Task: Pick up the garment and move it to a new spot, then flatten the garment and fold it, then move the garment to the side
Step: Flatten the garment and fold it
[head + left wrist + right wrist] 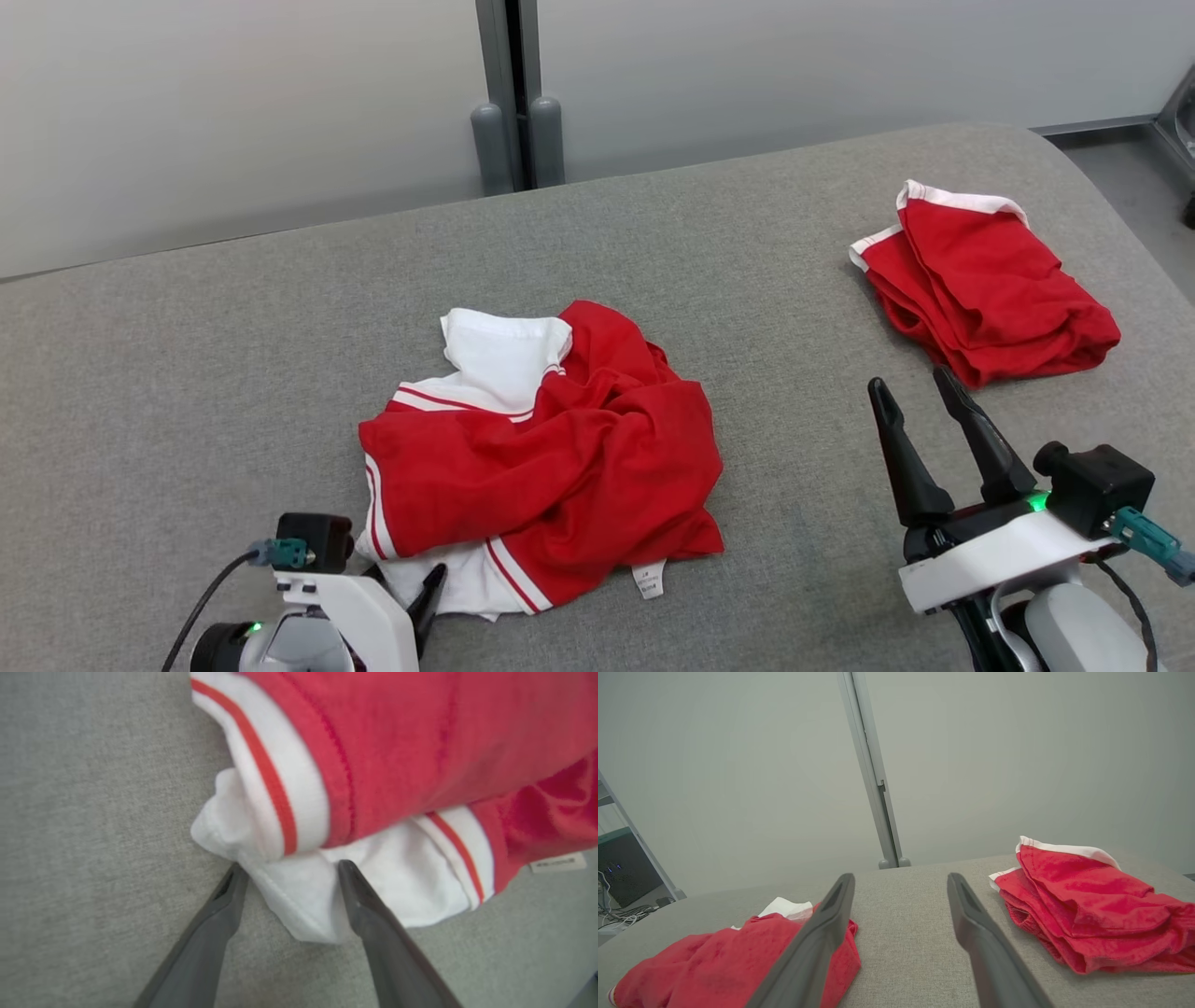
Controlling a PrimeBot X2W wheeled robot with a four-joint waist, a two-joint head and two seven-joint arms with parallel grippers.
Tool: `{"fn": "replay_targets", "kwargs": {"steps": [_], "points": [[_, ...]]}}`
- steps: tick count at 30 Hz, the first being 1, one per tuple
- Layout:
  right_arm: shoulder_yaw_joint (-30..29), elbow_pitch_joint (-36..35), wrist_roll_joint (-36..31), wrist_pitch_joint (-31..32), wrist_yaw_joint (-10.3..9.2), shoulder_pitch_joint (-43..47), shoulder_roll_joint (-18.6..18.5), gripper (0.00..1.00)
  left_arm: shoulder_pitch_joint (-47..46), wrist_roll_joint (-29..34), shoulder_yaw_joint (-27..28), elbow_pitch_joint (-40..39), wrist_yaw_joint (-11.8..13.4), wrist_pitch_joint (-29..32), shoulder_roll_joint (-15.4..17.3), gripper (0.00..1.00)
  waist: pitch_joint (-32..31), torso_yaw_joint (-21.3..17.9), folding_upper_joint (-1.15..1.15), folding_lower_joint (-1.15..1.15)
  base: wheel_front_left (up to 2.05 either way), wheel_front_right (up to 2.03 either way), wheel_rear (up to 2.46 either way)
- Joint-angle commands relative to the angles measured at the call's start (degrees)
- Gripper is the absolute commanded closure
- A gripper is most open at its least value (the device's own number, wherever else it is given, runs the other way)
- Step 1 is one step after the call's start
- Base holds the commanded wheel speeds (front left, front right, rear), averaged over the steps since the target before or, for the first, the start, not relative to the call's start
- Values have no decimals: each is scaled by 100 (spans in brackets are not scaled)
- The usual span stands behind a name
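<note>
Red garment lies crumpled on the bench; my open left end effector straddles its white corner, ready to pinch; right end effector hovers open.

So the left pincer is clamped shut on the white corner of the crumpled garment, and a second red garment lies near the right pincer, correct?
Not shut: the left pincer is open, with the white corner of the crumpled garment between its fingers, as the left wrist view shows. The rest is right.
</note>
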Motion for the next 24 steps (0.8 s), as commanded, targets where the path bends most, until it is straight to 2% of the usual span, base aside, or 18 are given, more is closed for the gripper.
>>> {"fn": "replay_targets", "kwargs": {"steps": [1, 2, 3, 8, 12, 17, 23, 24], "points": [[-21, 5, 10, -30, 0, -51, 9, 0, -73, 21, -6, 101, 52, 42, 31, 54, 45, -8, 0, 0, 0, 0, 0], [-54, 2, 6, -30, -1, -58, 11, 0, -98, 19, 0, 109, 46, 15, 15, 85, 55, 20, 0, 0, 0, 0, 0], [-84, -6, 0, -30, 0, -49, 16, 0, -114, 29, -9, 107, 22, 5, 20, 100, 55, 59, 0, 0, 0, 0, 0], [-184, 3, -21, -31, 0, 57, 11, 0, 0, -49, -22, -206, -34, -29, 27, 100, -24, 399, 0, 0, 0, 0, 0], [-254, -13, -34, -31, 0, 121, 0, 0, 189, -45, -3, -630, 115, 61, 151, 100, -128, 803, 0, 0, 0, 0, 0], [-360, -19, -41, -31, 0, 158, -52, 0, 566, -108, 84, -1216, 420, 294, 375, 100, -232, 1308, 0, 0, 0, 0, 0], [-465, -43, -66, -30, 0, 160, -46, 0, 942, -194, 51, -1539, 644, 590, 513, 100, -226, 1615, 0, 0, 0, 0, 0], [-479, -45, -77, -30, 0, 170, -41, 0, 1007, -221, 35, -1543, 689, 632, 500, 77, -228, 1652, 0, 0, 0, 0, 0]]}}
